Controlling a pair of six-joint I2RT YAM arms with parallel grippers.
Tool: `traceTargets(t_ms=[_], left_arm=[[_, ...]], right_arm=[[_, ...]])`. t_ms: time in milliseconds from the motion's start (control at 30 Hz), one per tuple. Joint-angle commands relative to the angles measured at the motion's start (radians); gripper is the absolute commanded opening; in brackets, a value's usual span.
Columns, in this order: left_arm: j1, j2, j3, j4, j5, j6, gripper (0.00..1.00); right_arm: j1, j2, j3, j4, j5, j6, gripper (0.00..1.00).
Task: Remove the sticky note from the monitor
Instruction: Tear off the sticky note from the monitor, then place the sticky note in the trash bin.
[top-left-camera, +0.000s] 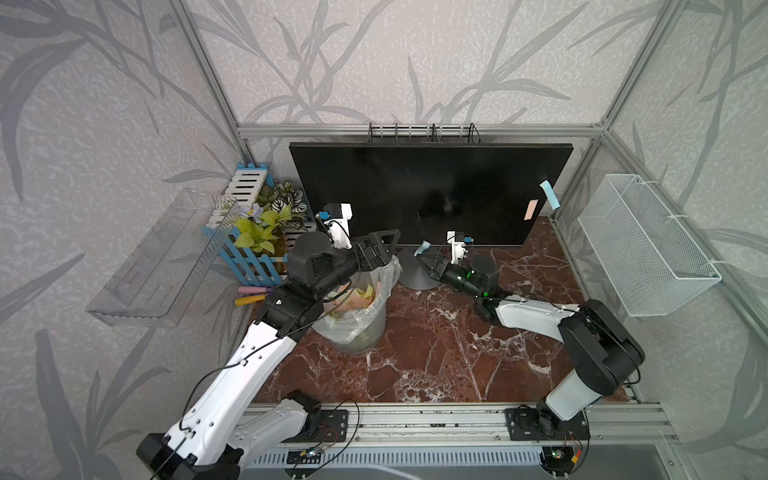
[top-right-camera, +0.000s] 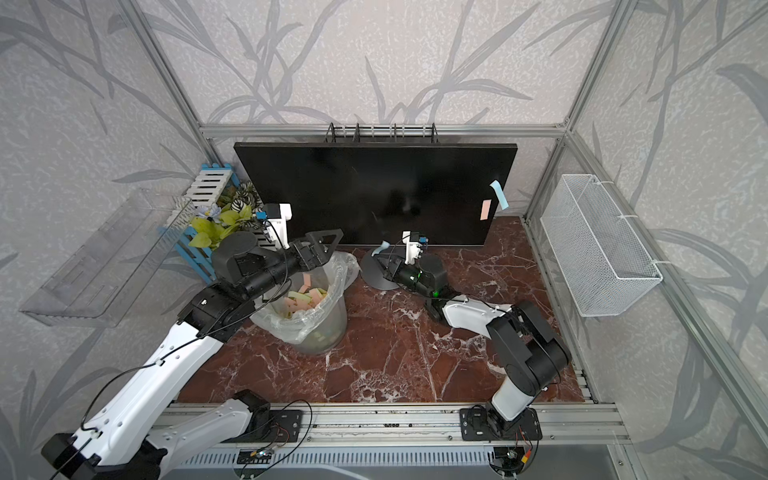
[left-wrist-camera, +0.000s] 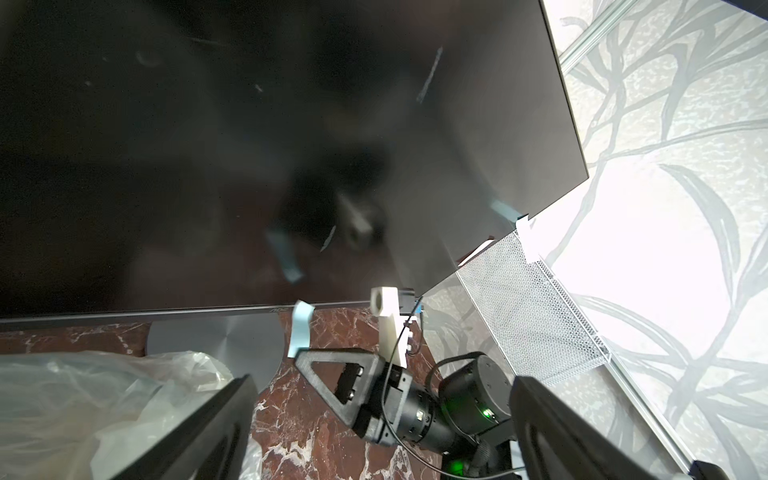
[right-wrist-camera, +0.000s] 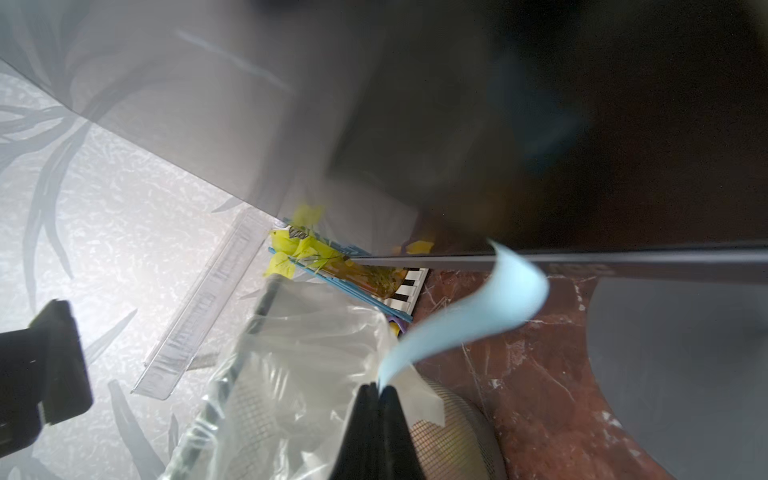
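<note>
Low, right hand (right-wrist-camera: 377, 388) outstretched, pinching blue sticky note (right-wrist-camera: 490, 303) — left hand (top-left-camera: 388, 249) gaping above bin (top-left-camera: 361, 336).

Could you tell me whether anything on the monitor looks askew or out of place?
Yes: the blue sticky note at the right edge of the monitor is curled, one end lifting off the screen, while the pink note beside it lies flat.

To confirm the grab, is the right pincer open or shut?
Shut: the right wrist view shows the right pincer clamped on one end of the blue sticky note.
</note>
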Motion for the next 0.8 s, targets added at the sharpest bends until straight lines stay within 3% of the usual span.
traceTargets(t_ms=[0,200,400,767], left_arm=[[-0.004,-0.036,-0.018,-0.013,-0.07,0.012,1.0],[-0.003,-0.072,-0.027,-0.044,-0.139,0.017,1.0],[0.0,-0.098,-0.021,-0.087,-0.213,0.035,1.0],[0.067,-0.117,0.074,-0.175,-0.379,0.041,1.0]], right_arm=[[0.021,-0.062,-0.006,-0.06,0.003,-0.034,0.0],[0.054,-0.152,0.044,-0.211,-0.002,-0.096,0.0],[0.102,-0.197,0.197,-0.447,-0.017,-0.233,0.0],[0.247,-0.028,0.615,-0.9,-0.041,-0.448,0.0]])
